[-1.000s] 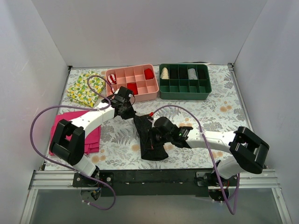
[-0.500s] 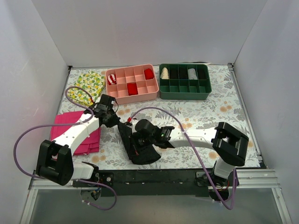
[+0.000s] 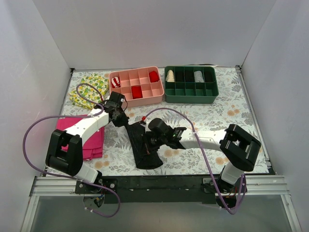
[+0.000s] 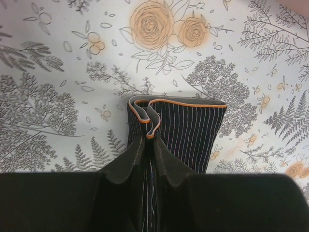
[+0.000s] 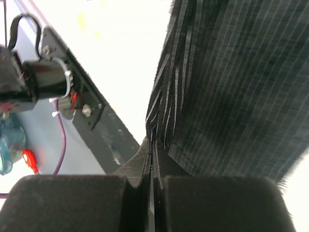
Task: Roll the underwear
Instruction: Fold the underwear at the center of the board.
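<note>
With our left gripper (image 4: pixel 147 145) we are pinching the underwear (image 4: pixel 188 130), the two dark fingers (image 4: pixel 120 169) closed tight on a bunched fold of its orange-edged waistband. From the left wrist camera, the fabric is showing as black with fine pale stripes, and the flower-printed table (image 4: pixel 63 58) is lying beneath it.

With our right gripper (image 5: pixel 153 150) we are clamping another edge of the underwear (image 5: pixel 231 87), the fingers pressed together with only the thin striped cloth between them.

From overhead, our left gripper (image 3: pixel 125 121) is reaching in from the left and our right gripper (image 3: pixel 150 142) from the right. They are meeting near the middle of the table (image 3: pixel 222 116), towards its near side. The underwear (image 3: pixel 145 152) is stretching between them as a long dark strip, running from the left gripper down towards the near edge.

To the left, a folded pink cloth (image 3: pixel 94 140) is lying under our left arm, with a yellow lemon-print cloth (image 3: pixel 89 92) beyond it. At the far side, a pink tray (image 3: pixel 145 99) and a green tray (image 3: pixel 190 99) are sitting side by side, each divided into small compartments.
</note>
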Action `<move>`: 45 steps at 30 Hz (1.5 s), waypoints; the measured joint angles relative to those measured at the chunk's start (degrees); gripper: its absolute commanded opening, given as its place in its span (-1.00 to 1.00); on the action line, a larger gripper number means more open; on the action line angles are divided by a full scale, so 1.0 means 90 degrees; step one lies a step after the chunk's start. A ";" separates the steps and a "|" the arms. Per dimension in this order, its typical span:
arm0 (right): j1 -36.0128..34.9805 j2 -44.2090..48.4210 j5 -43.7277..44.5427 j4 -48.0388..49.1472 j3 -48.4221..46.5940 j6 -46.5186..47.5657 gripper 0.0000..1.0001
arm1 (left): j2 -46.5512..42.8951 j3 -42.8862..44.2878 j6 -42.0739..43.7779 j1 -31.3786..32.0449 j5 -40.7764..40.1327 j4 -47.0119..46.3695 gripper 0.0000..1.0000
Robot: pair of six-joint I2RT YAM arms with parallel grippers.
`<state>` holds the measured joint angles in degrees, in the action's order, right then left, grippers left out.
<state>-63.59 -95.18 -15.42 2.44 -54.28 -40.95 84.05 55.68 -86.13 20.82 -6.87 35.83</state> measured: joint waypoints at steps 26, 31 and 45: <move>0.0539 0.1231 0.0680 0.1336 0.2477 -0.2016 -0.97 | 0.2091 0.1880 0.0670 0.1326 0.0491 -0.0221 -0.91; 0.0539 0.1226 0.0709 0.1632 0.2501 -0.2319 -0.97 | 0.2242 0.2057 0.0789 0.1326 0.0588 -0.0221 -0.85; 0.0542 0.1047 0.0835 0.1741 0.2688 -0.2744 -0.65 | 0.2747 0.2455 0.0940 0.1387 0.0767 0.0002 -0.50</move>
<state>-58.72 -85.76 -7.90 18.11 -30.09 -65.65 108.77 77.78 -77.67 33.30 0.03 35.86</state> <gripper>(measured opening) 0.134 0.192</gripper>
